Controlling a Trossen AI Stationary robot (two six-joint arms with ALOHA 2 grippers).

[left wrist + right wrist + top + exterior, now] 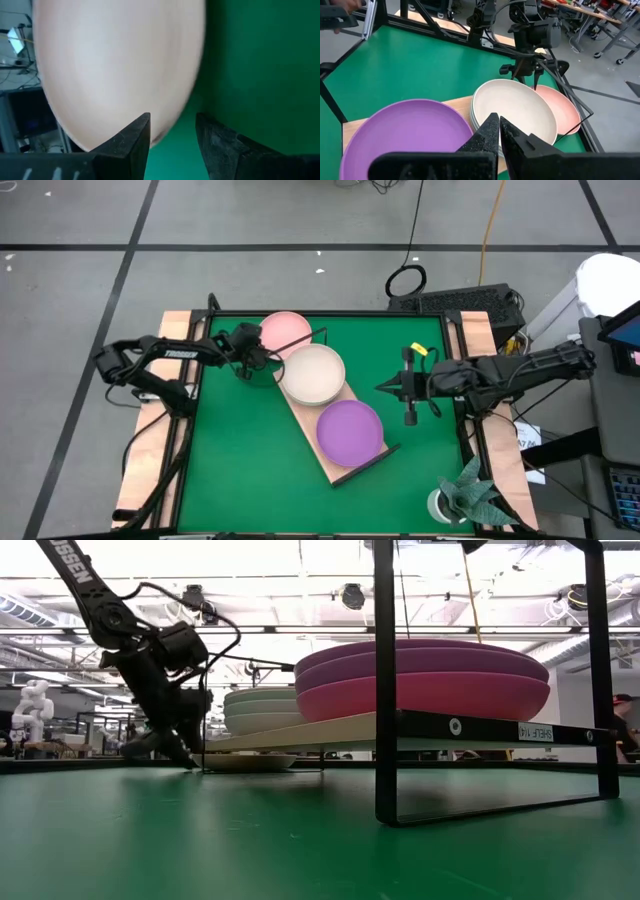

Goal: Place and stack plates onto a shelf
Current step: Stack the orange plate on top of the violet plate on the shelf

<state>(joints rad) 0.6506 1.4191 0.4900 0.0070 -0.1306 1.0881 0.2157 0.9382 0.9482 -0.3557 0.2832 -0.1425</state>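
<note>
A salmon pink plate [283, 330] lies flat on the green mat, part of it under the shelf's far end. My left gripper [245, 366] is open and slants down at the plate's rim [162, 134], one finger on each side of it. The shelf [306, 420] carries a stack topped by a beige plate [313, 373] and a stack topped by a purple plate [350, 430]. In the low view the stacks also show mint green [262, 700] and magenta [420, 695]. My right gripper [384, 388] hangs shut above the mat, right of the shelf. My left gripper stands open astride the pink plate's rim [162, 134], slanting down from the table's left side. One finger [134, 140] is close against the rim. I cannot tell whether either finger touches it. The plate lies on the mat.
A small potted plant [462, 498] stands at the mat's near right corner. The shelf's black wire frame [385, 690] rises at its ends. Bare green mat [240, 450] spreads left of the shelf, toward the near edge.
</note>
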